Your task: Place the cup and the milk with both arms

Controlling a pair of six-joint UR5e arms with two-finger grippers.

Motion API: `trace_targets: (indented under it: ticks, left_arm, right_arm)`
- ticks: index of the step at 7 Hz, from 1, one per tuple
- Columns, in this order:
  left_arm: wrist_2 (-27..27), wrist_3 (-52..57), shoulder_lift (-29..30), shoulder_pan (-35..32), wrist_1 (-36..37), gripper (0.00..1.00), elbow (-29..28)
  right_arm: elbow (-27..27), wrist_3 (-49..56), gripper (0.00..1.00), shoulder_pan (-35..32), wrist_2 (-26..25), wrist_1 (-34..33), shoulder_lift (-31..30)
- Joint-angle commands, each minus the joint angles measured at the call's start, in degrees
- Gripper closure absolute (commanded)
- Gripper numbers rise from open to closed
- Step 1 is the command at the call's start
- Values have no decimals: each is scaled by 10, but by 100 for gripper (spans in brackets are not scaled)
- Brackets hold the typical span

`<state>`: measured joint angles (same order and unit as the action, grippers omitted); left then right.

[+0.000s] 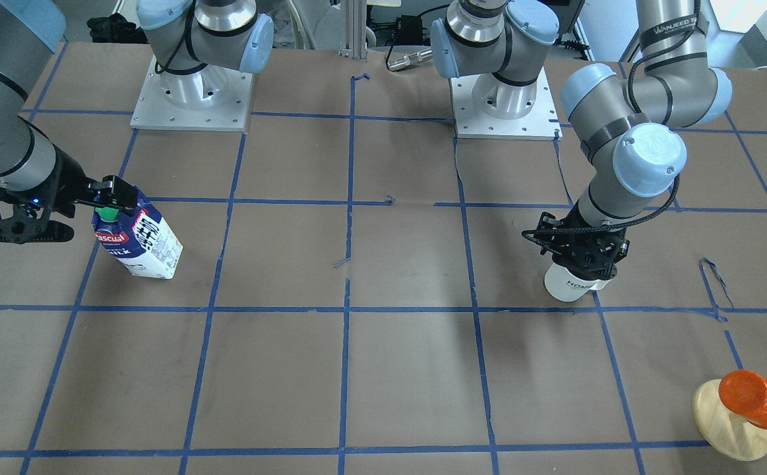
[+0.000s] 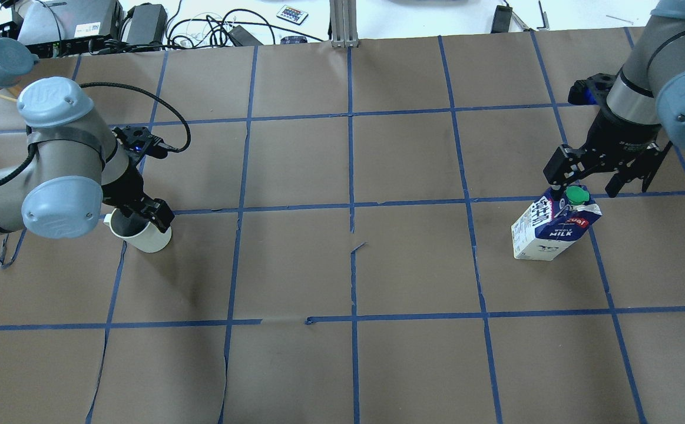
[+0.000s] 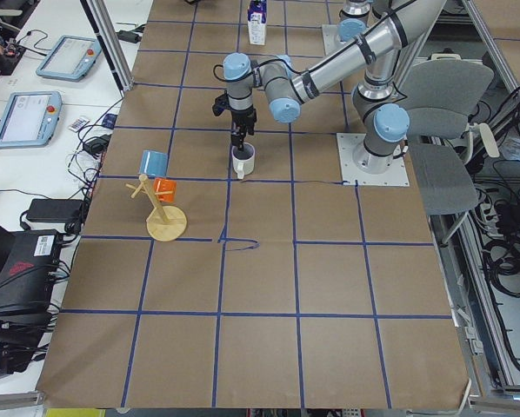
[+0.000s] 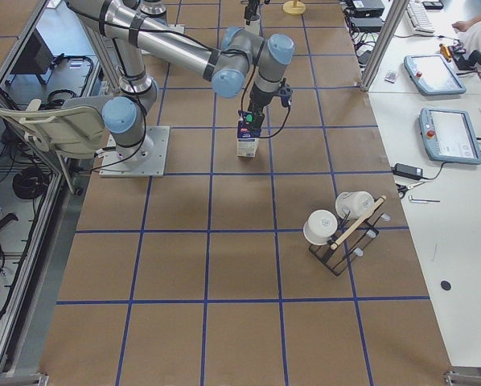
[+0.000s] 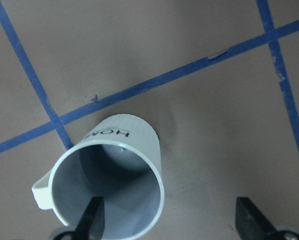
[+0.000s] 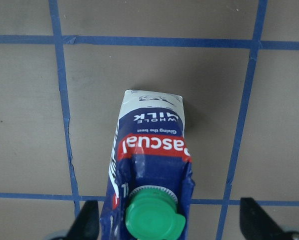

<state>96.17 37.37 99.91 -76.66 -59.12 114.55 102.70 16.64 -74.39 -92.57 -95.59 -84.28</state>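
The left claw (image 5: 170, 220) stands with its fingers apart, straddling one side of the cup (image 5: 109, 170): one finger (image 5: 92, 220) is above the grey hollow and the other (image 5: 249, 220) hangs outside, clear of the wall, so nothing is clamped. The cup sits upright on the desk (image 2: 348, 365) right under this claw. Its handle (image 5: 39, 192) points away from the outer finger, and its "HOME" lettering (image 5: 107, 132) is on the wall ahead of the fingers. A blue tape line (image 5: 189, 70) crosses the desk just beyond it. The right claw (image 2: 583, 184) is spread too, with a finger on either side of the milk (image 2: 554, 229) and neither touching it. The green cap (image 6: 154, 220) lies between the fingers, just below them, and the carton stands on the desk beneath. An orange cup hanging on a wooden mug stand sits well apart from the left claw, near the desk's edge.
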Motion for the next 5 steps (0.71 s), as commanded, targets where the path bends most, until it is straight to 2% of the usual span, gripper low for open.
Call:
trace_targets:
  ticks: [1,3,5]
  left_arm:
    - [2,7,9,0,3,100,-1]
    - [1,-4,9,0,7,100,-5]
    - [0,-112,6,-24,2,100,-27]
  right_arm:
    - [-1,-10,4,0,5,-2,3]
    - [-1,-14,11,0,3,-2,8]
    - [-2,-21,22,0,5,-2,8]
